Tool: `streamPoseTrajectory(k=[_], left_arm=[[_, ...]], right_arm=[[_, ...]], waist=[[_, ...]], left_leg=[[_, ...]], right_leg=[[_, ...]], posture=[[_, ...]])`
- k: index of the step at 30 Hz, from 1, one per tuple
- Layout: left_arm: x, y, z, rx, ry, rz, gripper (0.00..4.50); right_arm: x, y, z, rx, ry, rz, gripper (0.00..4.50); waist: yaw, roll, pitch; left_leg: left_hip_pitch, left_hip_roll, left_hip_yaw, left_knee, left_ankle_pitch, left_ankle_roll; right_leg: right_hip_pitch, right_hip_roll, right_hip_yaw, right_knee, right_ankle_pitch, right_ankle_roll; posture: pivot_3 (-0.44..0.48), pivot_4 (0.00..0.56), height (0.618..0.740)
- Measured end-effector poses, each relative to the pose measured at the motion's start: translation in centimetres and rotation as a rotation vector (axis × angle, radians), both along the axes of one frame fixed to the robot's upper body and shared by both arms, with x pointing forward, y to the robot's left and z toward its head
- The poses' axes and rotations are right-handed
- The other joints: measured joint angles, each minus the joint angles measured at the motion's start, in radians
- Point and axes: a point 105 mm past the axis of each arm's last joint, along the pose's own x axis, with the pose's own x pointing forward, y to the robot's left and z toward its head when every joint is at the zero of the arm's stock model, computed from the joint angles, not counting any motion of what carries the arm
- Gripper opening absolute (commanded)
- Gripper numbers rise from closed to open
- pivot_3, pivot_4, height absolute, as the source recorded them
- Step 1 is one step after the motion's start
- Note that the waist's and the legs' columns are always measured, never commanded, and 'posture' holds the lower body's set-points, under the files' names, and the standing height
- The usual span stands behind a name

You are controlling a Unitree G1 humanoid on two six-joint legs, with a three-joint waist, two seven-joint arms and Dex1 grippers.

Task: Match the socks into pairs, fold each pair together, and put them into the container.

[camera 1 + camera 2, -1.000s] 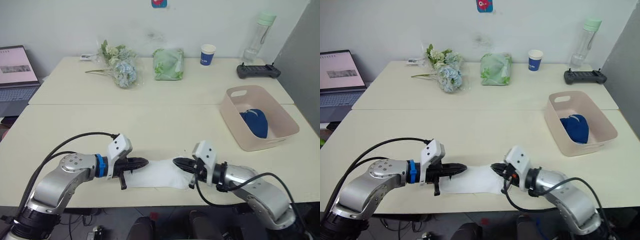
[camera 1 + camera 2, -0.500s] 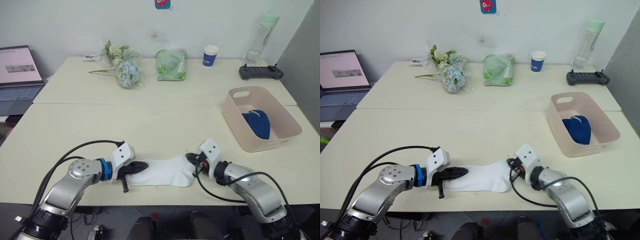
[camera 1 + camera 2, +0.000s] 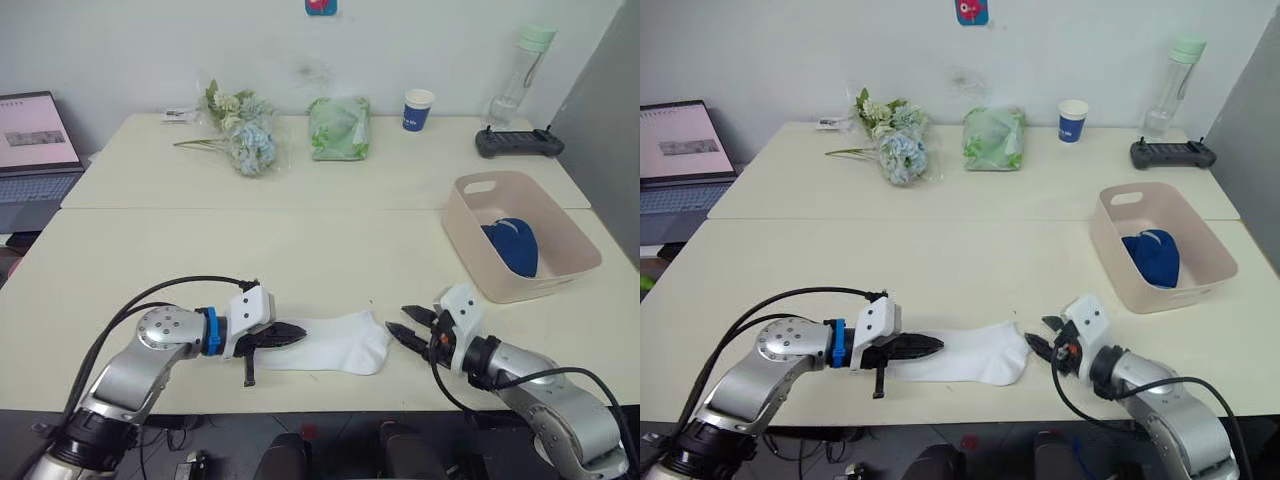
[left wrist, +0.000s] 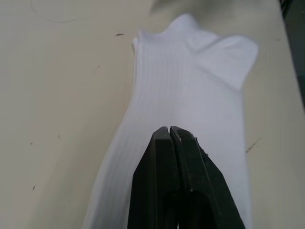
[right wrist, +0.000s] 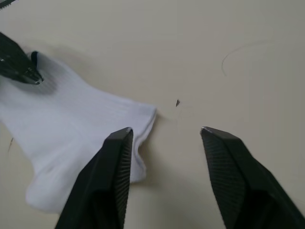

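Note:
A white sock (image 3: pixel 335 345) lies flat near the table's front edge, toe to the left and cuff to the right. My left gripper (image 3: pixel 298 333) is shut, and its closed fingertips (image 4: pixel 169 131) rest on top of the sock's toe end; I see no fabric pinched between them. My right gripper (image 3: pixel 408 325) stands open just right of the cuff (image 5: pixel 143 119), clear of it, with bare table between its fingers (image 5: pixel 116 162). The pale pink container (image 3: pixel 500 285) stands at the right with a folded navy pair (image 3: pixel 512 248) inside.
Along the far table stand a bunch of flowers (image 3: pixel 240 135), a green bag (image 3: pixel 338 127), a blue-and-white paper cup (image 3: pixel 417 109), a clear bottle (image 3: pixel 520 70) and a black controller (image 3: pixel 518 143). A laptop (image 3: pixel 35 150) sits at the far left.
My right gripper has opened, let go of the sock's cuff and drawn back to the right. The sock has settled flat. My left gripper stays shut on the toe end.

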Motion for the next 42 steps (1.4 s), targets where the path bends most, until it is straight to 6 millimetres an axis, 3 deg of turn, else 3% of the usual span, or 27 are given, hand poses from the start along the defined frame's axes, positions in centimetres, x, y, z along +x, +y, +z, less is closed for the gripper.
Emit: streamPoseTrajectory(k=[3,7,8,11,17,22,29,33,37,42], left_arm=[[0.3,-0.3,-0.2,0.007,-0.034,-0.014,0.0],[0.1,-0.3,-0.3,0.007,-0.044,-0.02,0.0],[0.1,-0.3,-0.4,0.006,-0.045,-0.021,0.0],[-0.1,-0.3,-0.4,0.005,-0.054,-0.021,0.0],[-0.2,-0.3,-0.3,0.008,-0.066,-0.026,0.0],[-0.6,-1.0,0.5,0.007,-0.059,-0.07,0.0],[1.5,-4.0,2.5,-0.117,-0.08,-0.027,0.0],[1.3,-5.6,1.5,-0.091,-0.051,-0.083,0.0],[1.0,-5.6,-0.4,-0.043,0.0,-0.105,0.0],[1.4,-5.8,-0.3,-0.048,-0.044,-0.113,0.0]], right_arm=[[-0.1,0.6,-1.5,-0.033,0.025,0.009,3.05],[0.3,1.4,-1.6,-0.051,-0.001,0.026,3.05],[0.4,1.6,-1.7,-0.055,-0.007,0.03,2.88],[0.3,2.1,-1.8,-0.095,-0.036,0.062,2.16],[-0.3,2.6,-1.8,-0.108,-0.05,0.13,0.06],[0.9,1.4,-0.9,-0.065,-0.051,0.077,0.06],[2.0,-1.4,1.1,-0.023,-0.022,0.026,0.06],[1.2,0.0,3.0,0.042,0.004,0.102,0.06],[1.0,1.1,4.4,0.106,0.025,0.133,0.06],[1.1,3.0,5.1,0.192,0.099,0.148,0.06]], waist=[[0.001,0.0,0.0],[0.001,0.0,0.0],[0.001,0.0,0.0],[0.001,0.0,0.0],[0.001,-0.001,0.0],[0.002,-0.001,0.001],[0.004,-0.001,0.001],[-0.002,-0.001,0.001],[0.001,-0.001,0.001],[0.003,-0.001,0.001]], left_leg=[[0.0,0.0,0.0,0.0,0.0,0.0],[0.0,0.0,0.0,0.0,0.0,0.0],[0.0,0.0,0.0,0.0,0.0,0.0],[0.0,0.0,0.0,0.0,0.0,0.0],[0.0,0.0,0.0,0.0,0.0,0.0],[-0.001,0.0,0.0,0.0,0.0,0.0],[-0.002,-0.001,-0.001,0.001,0.0,0.0],[-0.001,0.0,0.0,0.0,0.0,0.0],[-0.001,0.0,-0.002,0.0,0.0,0.0],[-0.002,-0.001,-0.001,0.001,0.0,0.0]], right_leg=[[0.0,0.0,0.0,0.0,0.0,0.0],[0.0,0.0,0.001,0.0,0.0,0.0],[0.0,-0.001,0.0,0.0,0.0,0.0],[0.0,-0.001,0.0,0.0,0.0,0.0],[0.0,-0.001,0.0,0.0,0.0,0.0],[0.0,-0.001,0.0,0.0,0.0,0.0],[0.0,0.0,-0.001,-0.001,0.0,0.0],[0.0,0.0,0.0,0.0,0.0,0.0],[0.0,0.0,-0.001,0.001,0.0,0.0],[0.0,0.0,-0.001,0.0,0.0,0.0]], posture=[[0.0,0.15,0.74],[0.0,0.15,0.74],[0.0,0.15,0.74],[0.0,0.15,0.74],[0.0,0.15,0.74],[0.0,0.15,0.74],[0.0,0.15,0.74],[0.0,0.15,0.74],[0.0,0.15,0.74],[0.0,0.15,0.74]])
